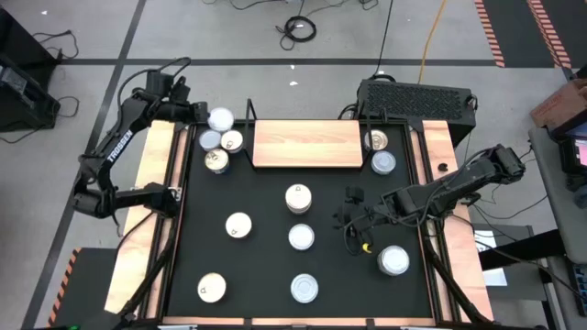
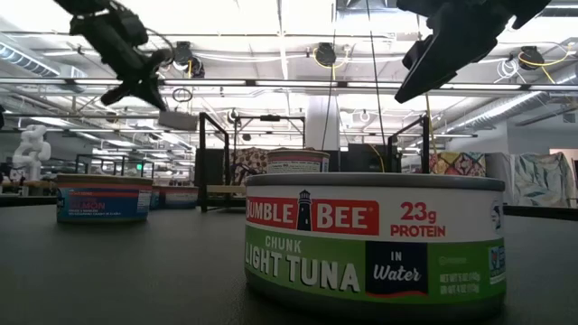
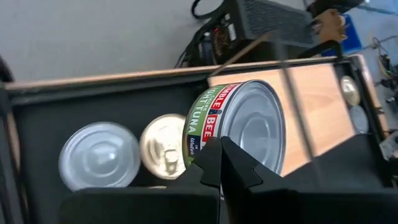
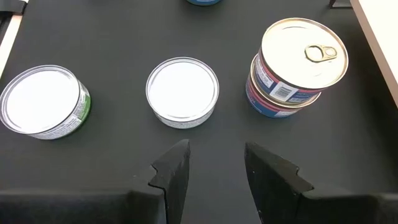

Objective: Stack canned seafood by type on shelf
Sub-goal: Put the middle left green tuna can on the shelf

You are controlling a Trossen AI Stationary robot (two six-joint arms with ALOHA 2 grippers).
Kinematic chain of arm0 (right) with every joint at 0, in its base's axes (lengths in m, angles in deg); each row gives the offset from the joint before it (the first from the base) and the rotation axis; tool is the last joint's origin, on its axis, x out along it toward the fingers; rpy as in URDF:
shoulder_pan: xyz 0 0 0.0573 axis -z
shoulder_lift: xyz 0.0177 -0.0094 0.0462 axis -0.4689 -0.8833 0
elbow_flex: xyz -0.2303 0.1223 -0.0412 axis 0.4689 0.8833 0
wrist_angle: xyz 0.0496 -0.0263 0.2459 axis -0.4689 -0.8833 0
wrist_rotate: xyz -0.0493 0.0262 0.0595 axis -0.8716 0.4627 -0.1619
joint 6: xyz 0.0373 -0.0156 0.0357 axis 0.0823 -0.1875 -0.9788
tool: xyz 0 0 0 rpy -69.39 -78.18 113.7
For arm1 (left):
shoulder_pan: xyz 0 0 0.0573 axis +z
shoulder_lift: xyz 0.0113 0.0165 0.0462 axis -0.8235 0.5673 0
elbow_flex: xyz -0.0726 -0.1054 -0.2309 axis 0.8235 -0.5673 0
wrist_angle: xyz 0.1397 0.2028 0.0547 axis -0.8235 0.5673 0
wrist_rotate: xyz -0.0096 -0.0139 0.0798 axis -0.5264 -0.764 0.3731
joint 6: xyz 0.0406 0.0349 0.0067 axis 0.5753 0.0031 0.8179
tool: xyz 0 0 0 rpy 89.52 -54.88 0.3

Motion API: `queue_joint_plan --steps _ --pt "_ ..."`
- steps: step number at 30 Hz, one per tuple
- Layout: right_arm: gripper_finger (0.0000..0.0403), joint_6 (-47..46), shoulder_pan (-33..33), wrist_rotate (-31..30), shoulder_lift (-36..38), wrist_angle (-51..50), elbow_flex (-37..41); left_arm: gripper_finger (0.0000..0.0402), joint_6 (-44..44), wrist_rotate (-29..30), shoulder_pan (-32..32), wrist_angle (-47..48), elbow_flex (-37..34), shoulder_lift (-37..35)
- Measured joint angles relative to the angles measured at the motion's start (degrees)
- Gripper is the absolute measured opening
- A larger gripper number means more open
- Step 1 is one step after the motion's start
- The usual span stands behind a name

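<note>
Left end effector (image 3: 221, 163) clamped on tuna tin (image 3: 239, 127).

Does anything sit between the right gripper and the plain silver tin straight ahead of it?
Nothing visible: only bare tabletop separates the open right gripper from the silver tin. A two-tin stack and a green-label tin flank it, apart. Left gripper holds a tuna tin.

Overhead, tabletop-level, and two wrist views

Black ribbed box (image 1: 415, 99) behind table w/ cables (image 1: 299, 29) on floor, white figure (image 2: 31, 149) far back
</note>
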Motion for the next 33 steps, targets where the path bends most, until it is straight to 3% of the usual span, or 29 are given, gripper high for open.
queue_joint_plan --steps 8,14,33 --pt "0.0148 0.09 -0.08 -0.04 0.00 0.11 0.00 0.0000 -4.16 -4.14 -0.10 -11.82 -9.42 0.95" --pt "0.0148 0.24 -0.08 -0.02 0.00 0.96 0.00 0.0000 -7.16 -3.21 -3.81 -18.00 -13.63 2.38" --pt "0.0148 0.44 -0.08 -0.02 0.00 1.62 0.00 0.0000 -18.75 -2.54 -16.69 -45.31 -14.43 22.58"
